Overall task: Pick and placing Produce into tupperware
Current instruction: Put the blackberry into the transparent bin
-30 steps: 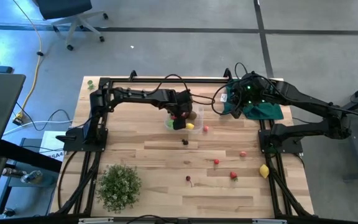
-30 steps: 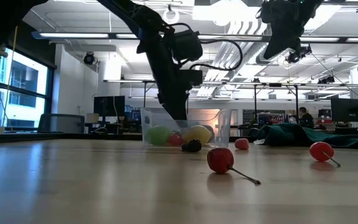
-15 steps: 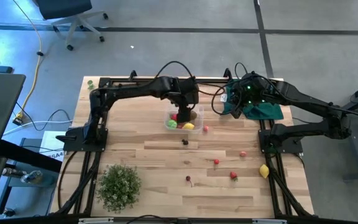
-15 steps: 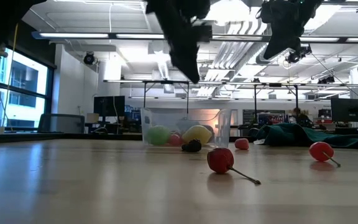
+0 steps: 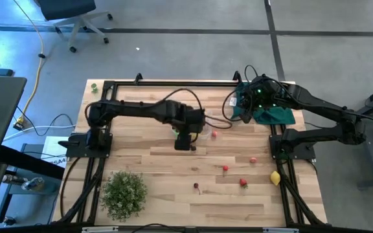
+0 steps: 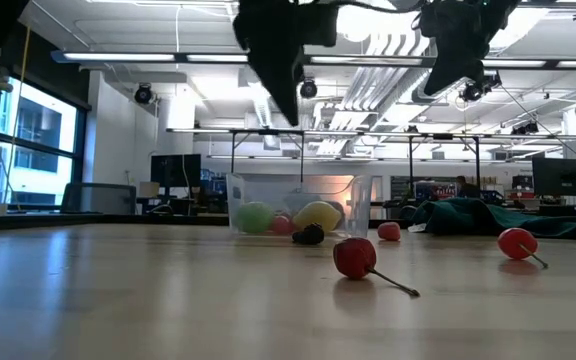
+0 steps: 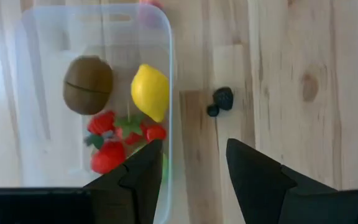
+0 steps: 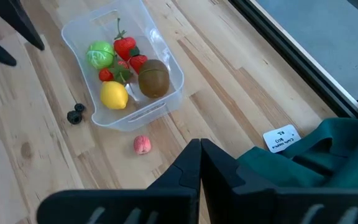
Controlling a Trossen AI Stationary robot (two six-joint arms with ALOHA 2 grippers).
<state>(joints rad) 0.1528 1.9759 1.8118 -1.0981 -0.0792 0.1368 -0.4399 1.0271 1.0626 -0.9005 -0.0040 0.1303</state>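
Left gripper [image 7: 191, 165] hovering over the near edge of the tupperware [image 7: 36, 37], fingers parted about halfway with nothing between them. Tupperware toward the far middle of the tabletop [image 5: 160, 162], already holding a kiwi [image 7: 88, 84], a lemon [image 7: 150, 91], strawberries [image 7: 107, 155] and a green ball [image 8: 100, 55]. Just outside its wall, a small dark berry cluster [image 7: 219, 101], probably the next pick. More produce scattered toward the near right corner: a pink fruit [image 8: 142, 144] beside the tub, red pieces [image 5: 225, 169], a second lemon [image 5: 275, 177]. Right gripper [image 8: 199, 163] parked shut above the dark green cloth [image 5: 274, 115] at the far right edge. Main risks: a finger clipping the tub wall on descent and shoving the light tub aside; the tiny cluster slipping or rolling from half-spread fingers; a poorly centred pinch squirting it across the wood.
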